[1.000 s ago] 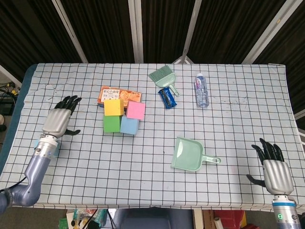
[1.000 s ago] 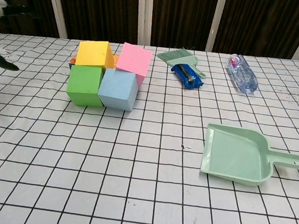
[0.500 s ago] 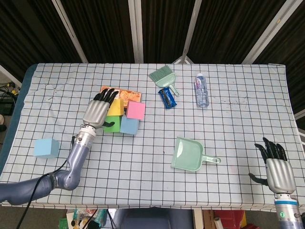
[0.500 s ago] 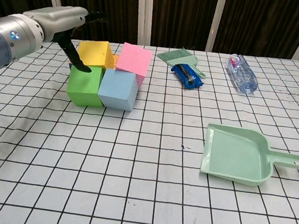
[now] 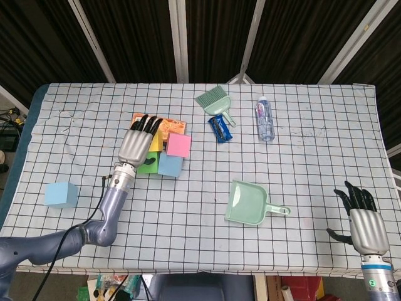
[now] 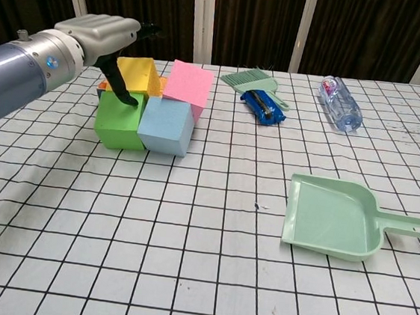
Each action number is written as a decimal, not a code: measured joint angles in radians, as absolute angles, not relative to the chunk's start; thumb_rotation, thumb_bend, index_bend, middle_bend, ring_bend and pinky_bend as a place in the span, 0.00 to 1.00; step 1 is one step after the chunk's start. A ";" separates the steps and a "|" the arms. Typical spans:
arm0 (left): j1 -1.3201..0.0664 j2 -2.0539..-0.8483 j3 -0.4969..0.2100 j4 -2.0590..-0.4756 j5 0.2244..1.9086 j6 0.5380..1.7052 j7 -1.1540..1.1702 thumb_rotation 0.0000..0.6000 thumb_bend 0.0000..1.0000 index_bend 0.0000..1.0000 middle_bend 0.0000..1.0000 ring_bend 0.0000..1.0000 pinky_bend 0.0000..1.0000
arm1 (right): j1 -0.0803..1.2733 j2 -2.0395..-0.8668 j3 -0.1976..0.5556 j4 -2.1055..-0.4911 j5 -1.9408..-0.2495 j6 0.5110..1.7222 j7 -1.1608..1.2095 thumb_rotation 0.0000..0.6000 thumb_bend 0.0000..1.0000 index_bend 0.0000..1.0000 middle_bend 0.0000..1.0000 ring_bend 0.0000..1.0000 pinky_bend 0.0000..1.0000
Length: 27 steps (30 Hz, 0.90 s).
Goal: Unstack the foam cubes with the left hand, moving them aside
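Four foam cubes stand together: a yellow cube [image 6: 140, 74] behind a green cube [image 6: 120, 121], and a pink cube [image 6: 188, 84] behind a light blue cube [image 6: 166, 126]. My left hand [image 6: 102, 35] hovers over the yellow cube [image 5: 154, 143], fingers stretched out above its top and thumb hanging down by its near left edge; it holds nothing. In the head view the left hand [image 5: 138, 142] hides most of the yellow cube, beside the pink cube [image 5: 179, 145]. Another light blue cube [image 5: 61, 195] lies alone at the far left. My right hand [image 5: 363, 224] rests open at the near right edge.
An orange box [image 5: 169, 125] lies right behind the cubes. A green dustpan [image 6: 335, 218] sits front right. A green brush [image 6: 252, 80], a blue packet [image 6: 264, 107] and a plastic bottle [image 6: 339, 104] lie at the back.
My left hand swung from the far left of the table to above the yellow cube, then crept a little further over it. The lone light blue cube came into view at the left. The right hand stayed put.
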<state>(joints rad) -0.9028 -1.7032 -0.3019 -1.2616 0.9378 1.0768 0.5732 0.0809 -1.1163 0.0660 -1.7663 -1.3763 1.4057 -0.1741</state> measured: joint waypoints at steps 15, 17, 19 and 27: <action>-0.947 -1.797 -0.284 -1.115 0.966 1.105 0.675 1.00 0.42 0.19 0.32 0.30 0.41 | 0.084 -1.117 0.066 -1.767 -1.370 1.402 -0.179 1.00 0.12 0.18 0.03 0.07 0.00; -0.950 -1.810 -0.283 -1.098 0.978 1.112 0.675 1.00 0.44 0.21 0.34 0.34 0.45 | 0.083 -1.116 0.066 -1.768 -1.373 1.405 -0.178 1.00 0.12 0.18 0.03 0.07 0.00; -0.952 -1.815 -0.282 -1.092 0.987 1.114 0.673 1.00 0.48 0.25 0.38 0.39 0.51 | 0.082 -1.114 0.065 -1.769 -1.375 1.406 -0.174 1.00 0.12 0.18 0.03 0.07 0.00; -0.929 -1.793 -0.298 -1.179 1.019 1.146 0.594 1.00 0.49 0.25 0.37 0.42 0.56 | 0.088 -1.109 0.067 -1.763 -1.363 1.387 -0.154 1.00 0.12 0.18 0.03 0.07 0.00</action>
